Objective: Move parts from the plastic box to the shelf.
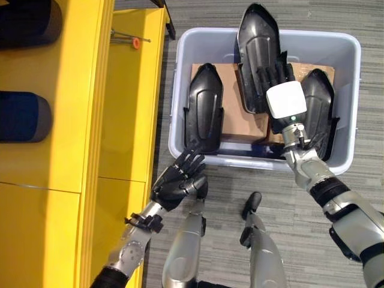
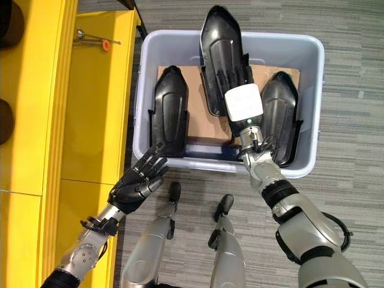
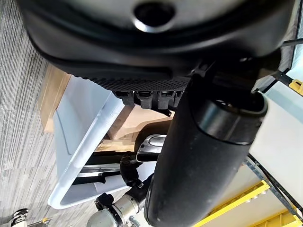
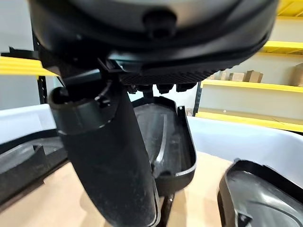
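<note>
Nearest the head camera, the left hand [image 1: 180,180] hovered palm inward above the grey carpet [image 1: 228,186], just outside the near-left corner of the grey plastic box [image 1: 354,90], its fingers [image 1: 192,157] spread and straight, holding nothing. Beside it on the robot's left stood the yellow shelf [image 1: 90,120], with two dark rounded items [image 1: 24,117] on its outer level and a thin metal rod with an orange tip [image 1: 133,41] on a farther ledge.

Inside the box, on a brown cardboard sheet [image 1: 231,102], were three black moulded shell parts. One left part [image 1: 204,108] lay flat near the box's left wall, and one right part [image 1: 321,108] lay by the right wall. Between them, the middle part [image 1: 258,54] was tilted, its far end rising over the box's far rim.

From the right, the right hand [image 2: 237,81] reached down into the box. It had a white cover [image 2: 243,102] on its back, and its fingers [image 2: 231,75] lay against the hollow inner face of the middle part. In the right wrist view the thumb [image 4: 113,165] stood in front of that part [image 4: 168,137]; whether the fingers were actually closed around it could not be told.
</note>
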### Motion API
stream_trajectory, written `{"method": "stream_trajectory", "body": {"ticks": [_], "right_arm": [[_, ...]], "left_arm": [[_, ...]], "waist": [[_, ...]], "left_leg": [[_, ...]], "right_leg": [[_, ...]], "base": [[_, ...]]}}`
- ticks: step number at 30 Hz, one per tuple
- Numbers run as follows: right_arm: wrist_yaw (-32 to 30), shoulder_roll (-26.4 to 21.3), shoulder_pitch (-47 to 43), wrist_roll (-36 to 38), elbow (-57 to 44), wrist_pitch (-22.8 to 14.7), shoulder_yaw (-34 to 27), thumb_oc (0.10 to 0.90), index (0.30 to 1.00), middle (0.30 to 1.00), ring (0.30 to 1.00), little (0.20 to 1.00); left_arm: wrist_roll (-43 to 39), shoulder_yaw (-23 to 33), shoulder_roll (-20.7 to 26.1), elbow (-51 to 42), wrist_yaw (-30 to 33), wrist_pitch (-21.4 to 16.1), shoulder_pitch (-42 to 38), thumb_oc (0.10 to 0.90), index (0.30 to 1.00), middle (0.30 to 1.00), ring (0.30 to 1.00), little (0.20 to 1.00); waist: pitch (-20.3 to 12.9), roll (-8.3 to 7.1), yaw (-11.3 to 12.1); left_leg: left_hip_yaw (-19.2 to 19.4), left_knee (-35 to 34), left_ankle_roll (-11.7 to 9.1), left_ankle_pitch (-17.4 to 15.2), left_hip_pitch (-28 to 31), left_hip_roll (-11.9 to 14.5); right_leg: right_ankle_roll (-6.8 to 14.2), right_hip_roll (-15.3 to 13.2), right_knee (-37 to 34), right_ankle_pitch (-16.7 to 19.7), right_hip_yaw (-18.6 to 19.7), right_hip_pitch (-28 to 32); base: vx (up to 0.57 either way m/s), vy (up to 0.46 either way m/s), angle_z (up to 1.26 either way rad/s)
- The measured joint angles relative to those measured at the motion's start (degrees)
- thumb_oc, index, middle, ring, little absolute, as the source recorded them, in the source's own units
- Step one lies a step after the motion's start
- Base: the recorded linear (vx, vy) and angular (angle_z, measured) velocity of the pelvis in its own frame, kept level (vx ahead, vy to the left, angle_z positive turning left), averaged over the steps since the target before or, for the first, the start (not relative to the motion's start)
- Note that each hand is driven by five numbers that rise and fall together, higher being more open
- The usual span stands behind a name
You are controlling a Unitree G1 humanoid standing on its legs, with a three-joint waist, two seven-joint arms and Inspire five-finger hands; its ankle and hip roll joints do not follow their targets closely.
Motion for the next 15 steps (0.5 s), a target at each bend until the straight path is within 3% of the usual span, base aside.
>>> {"method": "stream_trajectory", "body": {"ticks": [15], "right_arm": [[4.5,2.5,-0.2,4.9,7.3,1.6,0.7,0.9,1.0,1.0,1.0,1.0]], "left_arm": [[0.1,0.2,0.0,0.3,0.0,0.0,-0.1,0.9,1.0,1.0,1.0,1.0]], "waist": [[0.0,0.38,0.3]], "left_leg": [[-0.6,-0.2,0.0,0.1,-1.9,-0.1]], "right_leg": [[0.1,-0.2,0.7,-0.7,-0.7,-1.9]], "base": [[0.0,-0.002,0.01]]}}
